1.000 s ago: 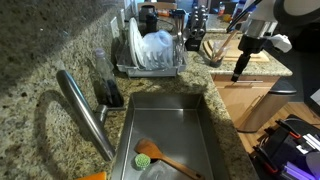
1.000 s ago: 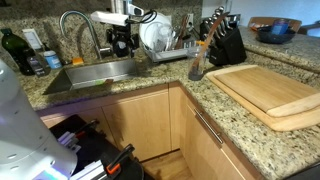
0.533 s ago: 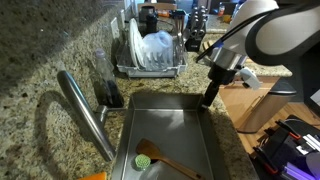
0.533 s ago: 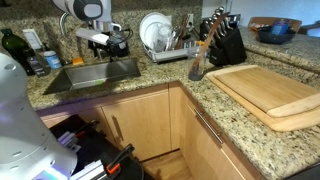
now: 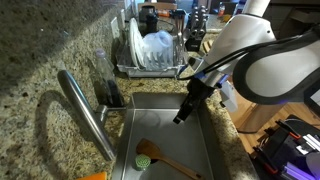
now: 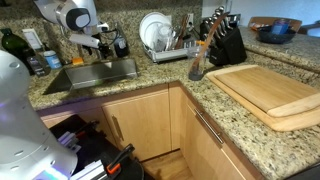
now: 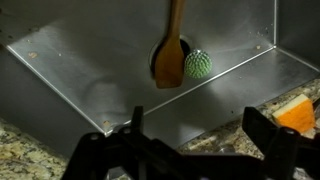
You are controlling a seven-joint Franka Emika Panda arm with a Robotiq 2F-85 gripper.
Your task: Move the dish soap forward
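dish soap (image 6: 51, 60) sits apart from wide-open, empty gripper (image 7: 192, 130)

The arm (image 5: 262, 62) leans over from its base, its white forearm bent down and forward. Below the wrist (image 5: 203, 82) the dark gripper (image 5: 179, 116) hangs at a slant, its tips lower than the wrist and off to one side. From the wrist view its two fingers (image 7: 105, 155) stand wide apart, with nothing between them.

small dark-blue dish soap (image 6: 51, 60) on counter (image 6: 150, 75)
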